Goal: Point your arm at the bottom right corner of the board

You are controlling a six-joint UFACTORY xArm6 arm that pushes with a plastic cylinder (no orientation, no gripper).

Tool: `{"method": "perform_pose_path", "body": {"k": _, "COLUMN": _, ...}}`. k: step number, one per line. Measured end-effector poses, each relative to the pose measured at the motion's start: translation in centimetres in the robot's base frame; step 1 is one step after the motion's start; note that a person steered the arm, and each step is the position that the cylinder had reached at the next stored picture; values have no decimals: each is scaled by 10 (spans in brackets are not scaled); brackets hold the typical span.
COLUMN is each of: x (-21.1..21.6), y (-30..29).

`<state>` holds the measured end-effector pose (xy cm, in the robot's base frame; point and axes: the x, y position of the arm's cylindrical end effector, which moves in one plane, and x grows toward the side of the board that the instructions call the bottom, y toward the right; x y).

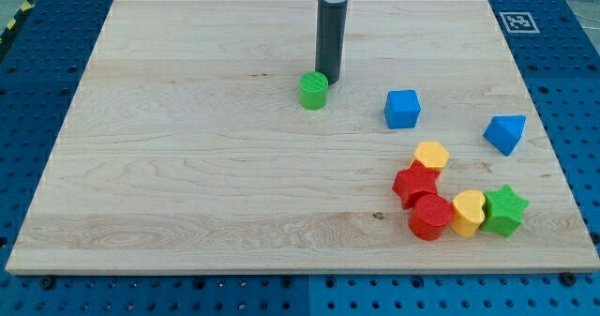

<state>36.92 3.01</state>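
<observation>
Board (pixel 187 166) corner at the view's bottom right lies bare on our tabletop, just beyond the green star (pixel 505 210), yellow heart (pixel 468 212) and red cylinder (pixel 431 217). Well apart, my tip (pixel 332 78) touches the green cylinder (pixel 314 90) near the top centre; we carry no end effector jaws, only this rod.

Board: pale wooden board (pixel 187 166) on a blue pegboard table (pixel 37 297).
Centre, 12 o'clock: green cylinder (pixel 313 90).
3 o'clock: blue cube (pixel 402 109), blue wedge-like block (pixel 505 132).
4–5 o'clock cluster: yellow block (pixel 432 155), red star (pixel 414 184), red cylinder (pixel 431 217), yellow heart (pixel 468 212), green star (pixel 505 210).
</observation>
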Motion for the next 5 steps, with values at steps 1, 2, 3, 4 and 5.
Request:
{"method": "perform_pose_path", "body": {"k": 1, "x": -9, "y": 10}}
{"method": "perform_pose_path", "body": {"k": 2, "x": -17, "y": 40}}
{"method": "perform_pose_path", "body": {"k": 3, "x": -17, "y": 41}}
{"method": "perform_pose_path", "body": {"k": 4, "x": -17, "y": 64}}
{"method": "perform_pose_path", "body": {"k": 5, "x": -17, "y": 96}}
